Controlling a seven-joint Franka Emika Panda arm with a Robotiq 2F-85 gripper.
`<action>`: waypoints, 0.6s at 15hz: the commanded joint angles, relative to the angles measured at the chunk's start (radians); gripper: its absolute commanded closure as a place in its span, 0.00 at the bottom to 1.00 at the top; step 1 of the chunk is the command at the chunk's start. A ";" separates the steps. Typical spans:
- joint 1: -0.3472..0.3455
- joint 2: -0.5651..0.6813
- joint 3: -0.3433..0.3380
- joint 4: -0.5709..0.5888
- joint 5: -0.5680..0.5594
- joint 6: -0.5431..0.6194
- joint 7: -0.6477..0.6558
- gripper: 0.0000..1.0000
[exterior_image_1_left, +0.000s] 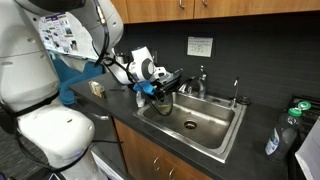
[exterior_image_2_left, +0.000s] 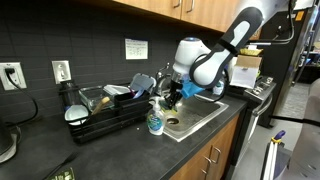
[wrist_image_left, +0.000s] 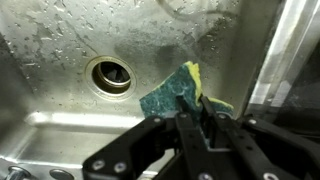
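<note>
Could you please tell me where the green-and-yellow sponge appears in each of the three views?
Exterior view: the sponge sits near centre, at the tool.
Exterior view: at centre under the tool, too small to discern.
Wrist view: sponge right of centre, pinched by the tool.
Shared landmark: the steel sink.

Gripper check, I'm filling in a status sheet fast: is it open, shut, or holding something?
Gripper: shut on the sponge, over the sink.

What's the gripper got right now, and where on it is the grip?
A sponge, pinched near its middle by the gripper; the rest sticks out free above the sink.
</note>
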 joint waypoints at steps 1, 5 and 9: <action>0.004 -0.048 0.004 -0.009 0.035 -0.044 -0.036 0.96; -0.062 -0.064 0.076 -0.002 0.067 -0.088 -0.063 0.96; -0.086 -0.075 0.110 0.012 0.089 -0.141 -0.072 0.96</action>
